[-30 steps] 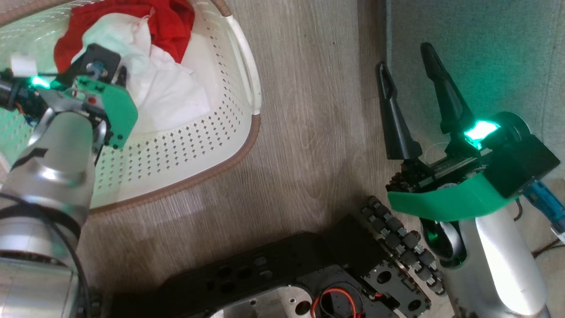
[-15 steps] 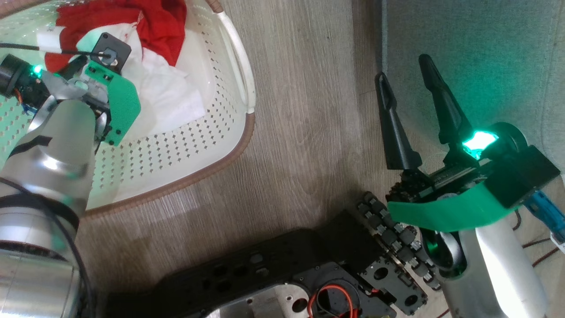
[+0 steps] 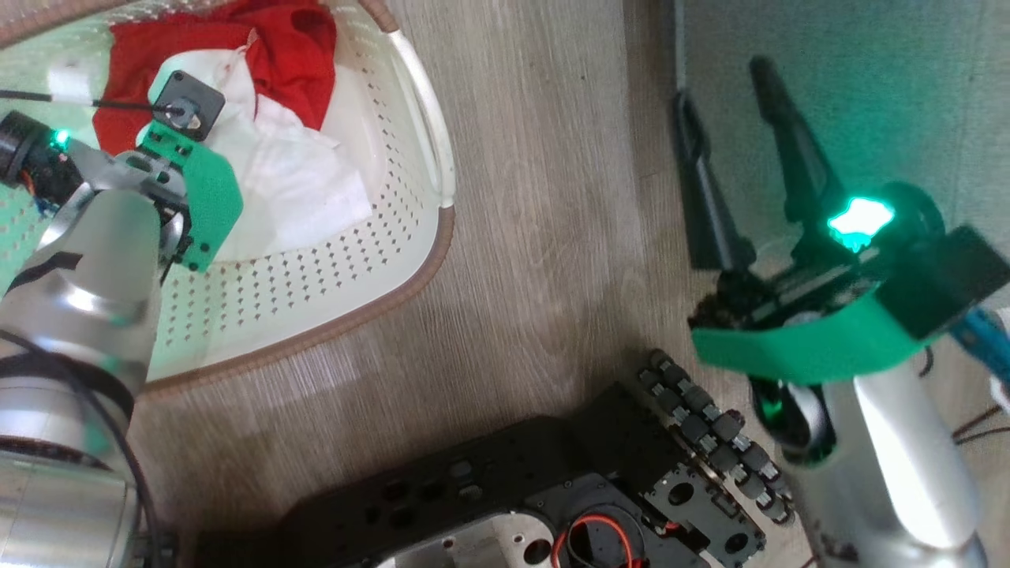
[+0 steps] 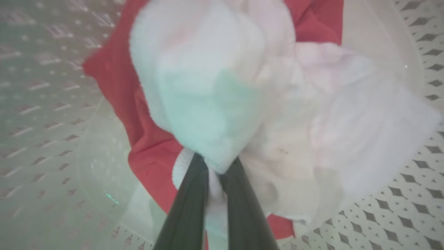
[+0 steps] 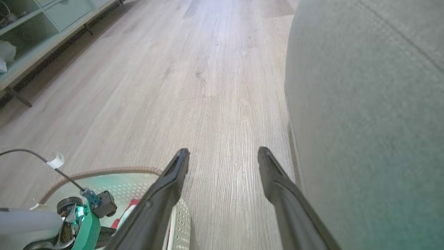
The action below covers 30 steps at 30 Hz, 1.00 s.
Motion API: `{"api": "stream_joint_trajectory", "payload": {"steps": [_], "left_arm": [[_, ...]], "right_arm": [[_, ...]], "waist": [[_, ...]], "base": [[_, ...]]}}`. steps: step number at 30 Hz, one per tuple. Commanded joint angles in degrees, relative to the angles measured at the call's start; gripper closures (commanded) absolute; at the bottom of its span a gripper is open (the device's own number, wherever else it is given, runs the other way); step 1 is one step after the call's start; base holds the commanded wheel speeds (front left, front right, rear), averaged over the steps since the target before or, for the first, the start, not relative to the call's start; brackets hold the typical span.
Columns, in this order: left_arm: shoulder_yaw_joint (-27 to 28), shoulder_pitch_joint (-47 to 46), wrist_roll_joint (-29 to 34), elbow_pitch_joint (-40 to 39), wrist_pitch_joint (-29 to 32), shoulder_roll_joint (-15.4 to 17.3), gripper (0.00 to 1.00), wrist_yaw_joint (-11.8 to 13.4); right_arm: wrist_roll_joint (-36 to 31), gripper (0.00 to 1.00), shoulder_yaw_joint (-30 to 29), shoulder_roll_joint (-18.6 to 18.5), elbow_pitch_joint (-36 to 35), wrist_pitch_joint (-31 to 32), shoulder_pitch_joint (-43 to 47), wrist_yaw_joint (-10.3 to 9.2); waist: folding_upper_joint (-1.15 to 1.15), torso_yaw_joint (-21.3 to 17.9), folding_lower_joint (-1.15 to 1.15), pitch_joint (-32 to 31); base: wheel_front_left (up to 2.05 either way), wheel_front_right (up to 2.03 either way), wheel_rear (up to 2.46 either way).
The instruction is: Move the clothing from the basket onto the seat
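Observation:
The cream basket [image 3: 379,292] stands on the floor at the upper left of the head view and holds the clothing: a red garment [image 3: 292,47] and a white one [image 3: 300,181]. My left wrist [image 3: 193,181] reaches down into the basket. In the left wrist view my left gripper [image 4: 215,166] is shut on a bunched fold of the white clothing [image 4: 208,104], with red fabric [image 4: 121,104] beneath. My right gripper [image 3: 722,83] hangs open and holds nothing, at the edge of the grey seat [image 3: 868,95]. The right wrist view shows its spread fingers [image 5: 180,163] and the seat [image 5: 364,121].
Wood floor [image 3: 536,197] lies between basket and seat. My dark wheeled base [image 3: 552,489] sits at the bottom centre. A low shelf unit [image 5: 41,27] runs along the far left in the right wrist view.
My left wrist has turned a little inside the basket, and the white cloth bunches up with it. The right gripper stays open and has drifted slightly upward in the head view.

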Motion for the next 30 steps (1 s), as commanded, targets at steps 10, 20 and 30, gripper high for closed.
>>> {"api": "stream_joint_trajectory", "payload": {"steps": [10, 20, 30], "left_arm": [[2.0, 7.3, -3.7, -0.4, -7.8, -2.8, 1.0, 0.5], [2.2, 15.4, -6.8, -4.0, -12.4, -7.2, 1.0, -0.2], [3.9, 25.4, -10.4, -19.3, -12.5, -8.7, 1.0, -0.2]], "right_arm": [[-0.4, 0.0, -1.6, 0.2, 2.1, -0.4, -0.7, -0.01], [-3.4, 0.0, -4.1, 0.2, 6.4, -0.4, 1.7, -0.01], [-4.4, 0.0, -5.9, 0.2, 10.0, -0.4, 6.4, -0.01]], "waist": [[0.0, 5.6, 0.0, -11.1], [0.0, 12.4, 0.0, -27.6], [0.0, 19.3, 0.0, -40.8]], "base": [[0.0, 0.0, 0.0], [0.0, 0.0, 0.0], [0.0, 0.0, 0.0]]}}
